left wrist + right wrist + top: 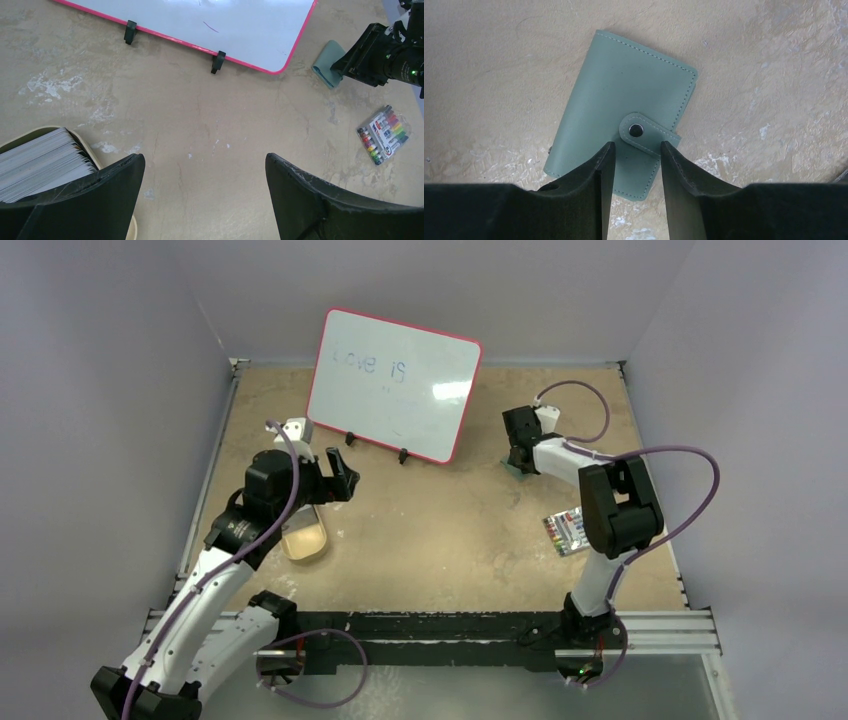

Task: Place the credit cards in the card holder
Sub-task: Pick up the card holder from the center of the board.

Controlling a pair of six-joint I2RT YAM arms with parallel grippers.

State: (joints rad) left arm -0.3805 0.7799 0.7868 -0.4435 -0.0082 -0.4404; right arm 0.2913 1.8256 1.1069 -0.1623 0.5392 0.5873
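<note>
The flat sage-green snap-buttoned card holder (624, 95) lies closed on the tan table (499, 60) at its far right, under the right gripper (637, 146), whose jaws are narrowed, grip unclear, so fingertips finding no edge could skid it; the left gripper (205, 160) gapes empty.

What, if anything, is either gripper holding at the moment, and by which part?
Left gripper is open and empty. Right gripper sits over the card holder, by its snap tab; whether it grips cannot be told.
</note>
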